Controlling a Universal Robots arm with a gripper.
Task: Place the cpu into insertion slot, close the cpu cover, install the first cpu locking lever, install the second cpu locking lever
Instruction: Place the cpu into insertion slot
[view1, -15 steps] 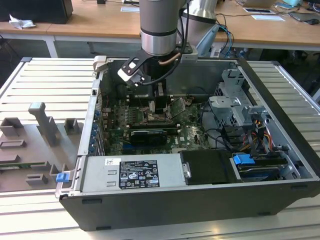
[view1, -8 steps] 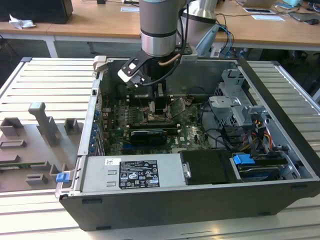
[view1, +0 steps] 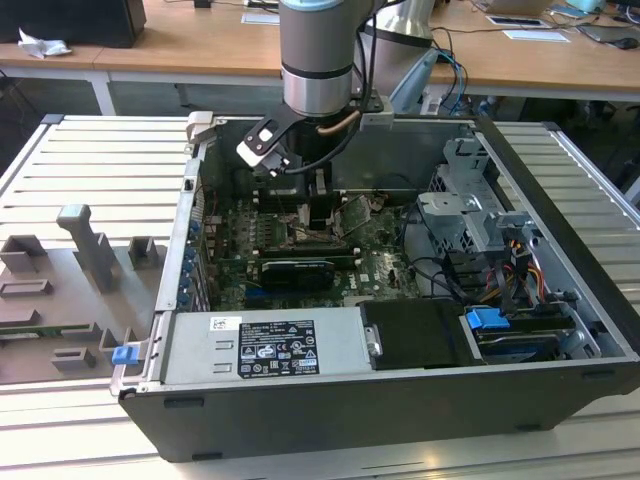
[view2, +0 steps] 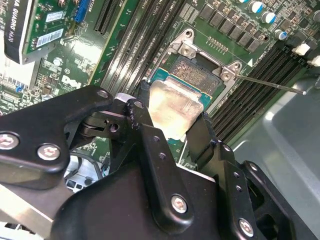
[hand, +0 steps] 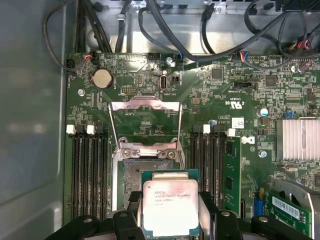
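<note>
Ribbed grey metal table (view1: 80, 150) carries an open dark grey computer case (view1: 330, 430); wooden desks stand beyond it. The arm reaches down into the far half of the case, over the green motherboard (hand: 210, 100).

Step in hand, as I judge it: the first, placing the chip. The black two-finger gripper (hand: 170, 217) is clamped on the cpu (hand: 170, 200), a flat square chip with a pale silver metal face and green edging, pinched on two opposite sides. It hangs partly over the insertion slot (hand: 131, 175), a square dark socket in a silver surround. It is probably just clear of the socket, though contact cannot be ruled out. The cpu cover (hand: 145, 104), a thin silver frame with a cut-out centre, stands swung open, hinged at the socket edge away from the chip.

Judgement: seating calls for the chip to be level and square to the rim, with no sideways drag across the contacts.
</note>
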